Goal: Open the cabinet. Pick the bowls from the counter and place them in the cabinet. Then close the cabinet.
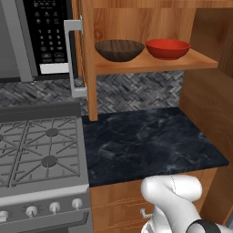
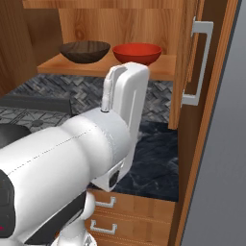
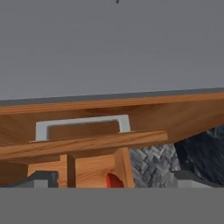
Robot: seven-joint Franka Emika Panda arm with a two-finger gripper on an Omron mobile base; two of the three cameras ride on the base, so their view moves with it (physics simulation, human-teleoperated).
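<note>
The cabinet (image 1: 154,18) stands open, both doors swung out. On its wooden shelf (image 1: 200,61) the dark wood-grain bowl (image 1: 119,49) sits left of the glossy red bowl (image 1: 167,48), a small gap between them. The right base view shows the same pair, brown bowl (image 2: 85,51) and red bowl (image 2: 137,53). The counter (image 1: 145,141) below is bare. My gripper (image 3: 114,180) is open, nothing between its fingertips (image 3: 41,178). The hand view faces the open right door and its grey bar handle (image 3: 83,124), with a sliver of the red bowl (image 3: 114,181) low down.
A black microwave (image 1: 45,36) hangs left of the cabinet, above the grey gas stove (image 1: 41,150). The left door's handle (image 1: 73,59) juts out beside the microwave. The right door (image 2: 192,57) with its handle (image 2: 204,62) stands out over the counter's right end. Wooden drawers (image 2: 120,211) sit below.
</note>
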